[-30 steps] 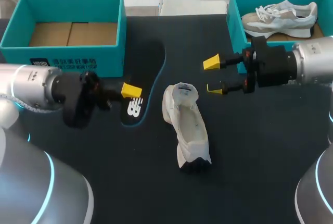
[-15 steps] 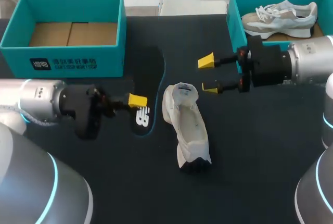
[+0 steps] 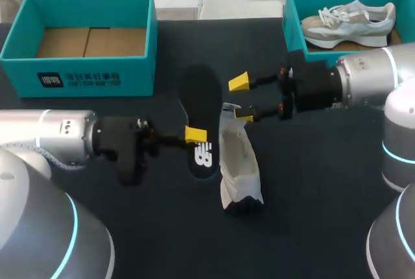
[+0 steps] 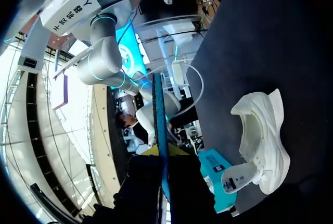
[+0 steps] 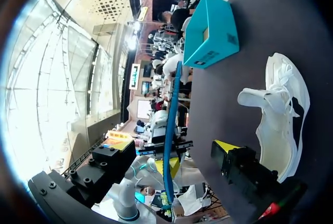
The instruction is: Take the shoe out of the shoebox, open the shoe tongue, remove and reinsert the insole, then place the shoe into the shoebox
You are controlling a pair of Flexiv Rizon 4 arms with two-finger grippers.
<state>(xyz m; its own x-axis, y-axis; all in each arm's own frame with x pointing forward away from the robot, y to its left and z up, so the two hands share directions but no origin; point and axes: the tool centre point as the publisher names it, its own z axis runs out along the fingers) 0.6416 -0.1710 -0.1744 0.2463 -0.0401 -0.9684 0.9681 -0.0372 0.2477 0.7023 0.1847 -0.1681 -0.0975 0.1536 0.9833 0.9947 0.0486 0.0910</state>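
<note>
Two grippers are logged: the left gripper [image 3: 196,135] is clamped on the insole [image 3: 202,97], the shoe [image 3: 238,162] lying just ahead of its fingers, and the right gripper [image 3: 241,98] is spread wide, empty, with its fingers either side of the insole; reinsertion is judged in hand, toe-first alignment being required.

The mesh shoe [image 3: 238,162] is white, the counter [image 3: 324,188] black, and the flat foam insole [image 3: 202,97] black with a white logo and blue edge. The left cardboard shoebox [image 3: 148,32] and the right cardboard shoebox [image 3: 292,26] are teal with brown floors.
</note>
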